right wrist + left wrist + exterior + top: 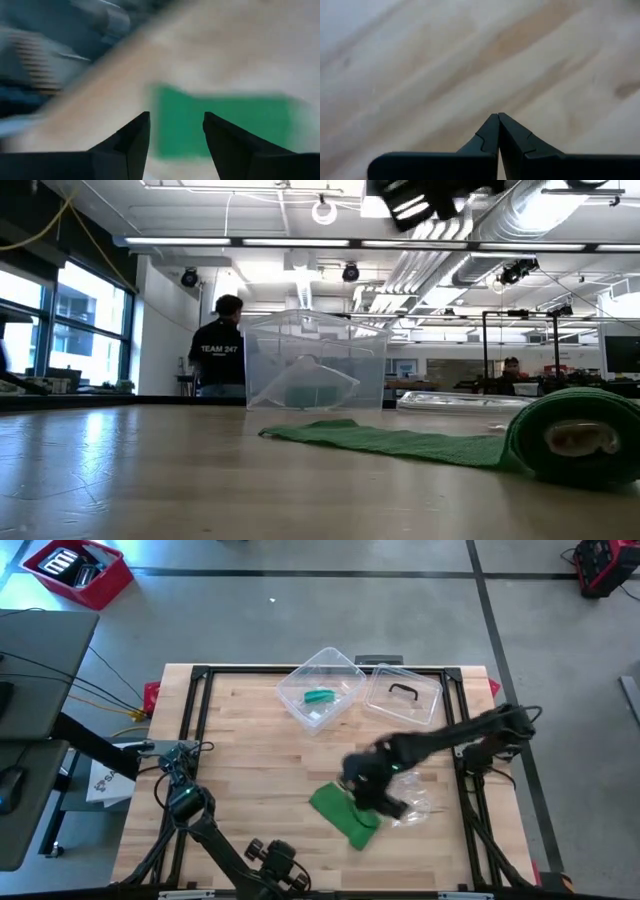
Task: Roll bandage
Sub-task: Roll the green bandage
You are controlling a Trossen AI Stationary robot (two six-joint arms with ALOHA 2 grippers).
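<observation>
— Where is the bandage (343, 812) lying at this moment?

— The green bandage is lying on the wooden table (250, 770), toward the near right part of it. In the low view one end of it is sitting rolled up into a thick coil (575, 435), while the rest is trailing flat across the wood toward the middle.

— And what is the right gripper (175, 132) doing?

— It is moving fast well above the bandage, reaching in from the table's right edge. Its fingers are standing apart with nothing between them, and its wrist view is looking down past them at the green strip on the wood.

— Is the left gripper (498, 125) holding anything?

— No. Its fingers are pressing tip to tip, clenched on nothing, and it is waiting over bare wood near the table's left front.

— What else is sitting on the table?

— A clear plastic box (320, 688) is sitting at the far side with something green inside it, and its clear lid (402, 697) is lying just beside it to the right. Some crumpled clear wrapping (415, 808) is lying right next to the bandage. Beyond the table, a person in a dark shirt (220, 350) is standing with their back turned.
</observation>
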